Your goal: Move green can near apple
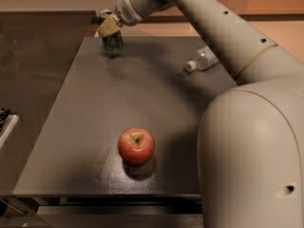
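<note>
The end effector [109,29] sits at the far end of the surface [80,113], well beyond the apple [136,146] and a little to its left. Its tan fingers [107,25] reach around the side of the green can [113,43] and appear closed on it, gripping near the rim so the can's body hangs free below. A soft shadow lies just under the can, which suggests it is raised slightly off the surface, though I cannot be sure.

The arm [223,27] reaches across from the right of the apple, passing over a clear plastic bottle [203,60] lying on its side far behind the apple and to its right. The apple rests near the front edge, well apart from the can. With open surface between them, the carry toward the apple looks unobstructed; the task is at its early, transport stage.
</note>
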Tool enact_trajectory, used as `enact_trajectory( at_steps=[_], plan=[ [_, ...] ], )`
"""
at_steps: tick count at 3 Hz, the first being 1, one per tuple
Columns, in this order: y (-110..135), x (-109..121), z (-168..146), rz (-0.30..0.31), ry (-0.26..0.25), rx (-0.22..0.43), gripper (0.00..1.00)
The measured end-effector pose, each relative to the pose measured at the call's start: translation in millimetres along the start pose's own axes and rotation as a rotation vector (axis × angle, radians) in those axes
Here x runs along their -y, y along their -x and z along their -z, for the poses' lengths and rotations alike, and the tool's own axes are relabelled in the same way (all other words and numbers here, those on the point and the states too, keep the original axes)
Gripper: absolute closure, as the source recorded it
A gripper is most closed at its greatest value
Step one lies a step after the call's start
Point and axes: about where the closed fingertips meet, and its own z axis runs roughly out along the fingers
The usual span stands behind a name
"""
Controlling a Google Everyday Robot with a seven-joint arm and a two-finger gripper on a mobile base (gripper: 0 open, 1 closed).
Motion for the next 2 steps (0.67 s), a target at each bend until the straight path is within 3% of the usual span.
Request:
enact_trajectory(
  at_steps=[2],
  plan=[
    [-36,-56,103,0.023,0.056,0.035,1.00]
  ],
)
